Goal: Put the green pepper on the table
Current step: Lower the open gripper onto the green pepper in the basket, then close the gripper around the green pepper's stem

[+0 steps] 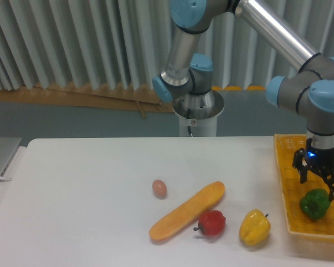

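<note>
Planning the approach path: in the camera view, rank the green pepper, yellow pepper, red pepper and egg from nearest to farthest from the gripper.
1. Green pepper, in the basket, just under the gripper.
2. Yellow pepper, on the table left of the basket.
3. Red pepper, farther left.
4. Egg, mid-table, farthest.
</note>
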`<state>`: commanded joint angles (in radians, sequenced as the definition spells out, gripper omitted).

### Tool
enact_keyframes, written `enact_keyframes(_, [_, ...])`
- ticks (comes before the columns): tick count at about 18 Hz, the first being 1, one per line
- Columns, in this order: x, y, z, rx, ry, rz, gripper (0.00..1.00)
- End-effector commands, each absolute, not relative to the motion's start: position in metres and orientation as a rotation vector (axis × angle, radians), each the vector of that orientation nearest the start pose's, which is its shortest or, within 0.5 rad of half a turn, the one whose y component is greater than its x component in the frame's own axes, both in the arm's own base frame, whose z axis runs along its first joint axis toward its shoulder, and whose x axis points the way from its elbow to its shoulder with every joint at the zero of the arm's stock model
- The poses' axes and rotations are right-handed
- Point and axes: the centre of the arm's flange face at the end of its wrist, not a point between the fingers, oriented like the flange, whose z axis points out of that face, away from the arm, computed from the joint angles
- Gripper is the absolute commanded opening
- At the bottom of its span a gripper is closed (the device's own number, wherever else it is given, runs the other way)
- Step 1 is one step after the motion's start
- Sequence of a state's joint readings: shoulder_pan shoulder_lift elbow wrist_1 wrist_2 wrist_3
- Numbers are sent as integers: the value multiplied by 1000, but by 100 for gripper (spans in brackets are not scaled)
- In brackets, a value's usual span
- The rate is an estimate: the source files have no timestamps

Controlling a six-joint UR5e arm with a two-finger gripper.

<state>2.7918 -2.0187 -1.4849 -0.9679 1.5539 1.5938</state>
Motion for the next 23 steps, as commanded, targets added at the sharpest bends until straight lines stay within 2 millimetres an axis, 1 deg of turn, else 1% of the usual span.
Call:
enact_keyframes(6, [-593, 357, 327, -3016, 564, 356, 100])
enact_keyframes(7, [-598, 350, 326, -3020, 549, 356, 100])
enact_keyframes(9, [-602, 324, 324, -3048, 501, 331, 100])
enact_keyframes(10, [-601, 308, 329, -3079, 500, 323, 100])
enact_keyframes(12, [-586, 296, 308, -3174, 536, 217, 100])
enact_keyframes(14, [-580, 301, 302, -3170, 547, 187, 100])
enact_keyframes(16, [-579, 303, 296, -3168, 545, 169, 100])
enact_keyframes(20, [-575, 312, 294, -3149, 531, 165, 100])
enact_keyframes(22, [-571, 324, 293, -3141, 496, 164, 100])
enact_keyframes(23, [-571, 327, 293, -3137, 474, 165, 100])
